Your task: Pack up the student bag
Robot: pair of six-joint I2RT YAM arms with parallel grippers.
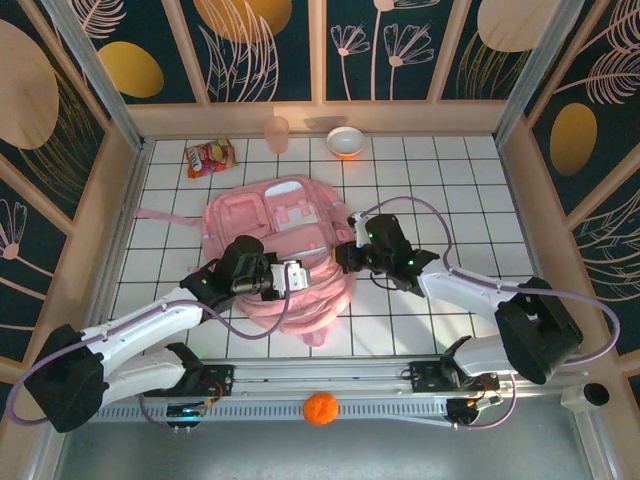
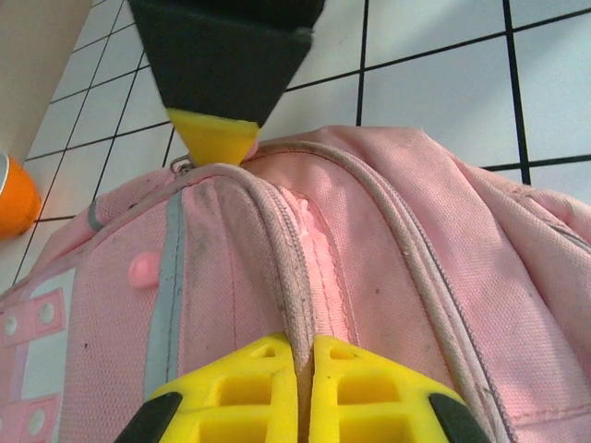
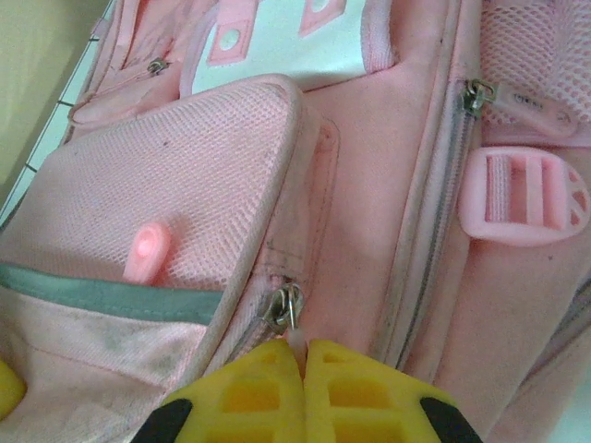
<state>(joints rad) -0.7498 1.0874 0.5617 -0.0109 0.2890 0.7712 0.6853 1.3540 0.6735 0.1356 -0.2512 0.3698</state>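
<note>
The student bag [image 1: 285,225] lies flat mid-table, front pockets up; the left gripper [image 1: 295,277] has its jaws pinched together on a ridge of zip trim [image 2: 277,240] at the bag's near edge, probably to anchor the soft fabric; the right gripper [image 1: 346,255], jaws clamped on a zip pull [image 3: 289,312] at the bag's right side, looks placed to draw that zip open against the hold.

Tiled table [image 1: 480,180], student bag [image 1: 285,215], cup [image 1: 277,133], bowl [image 1: 345,141], packet [image 1: 210,157]
</note>
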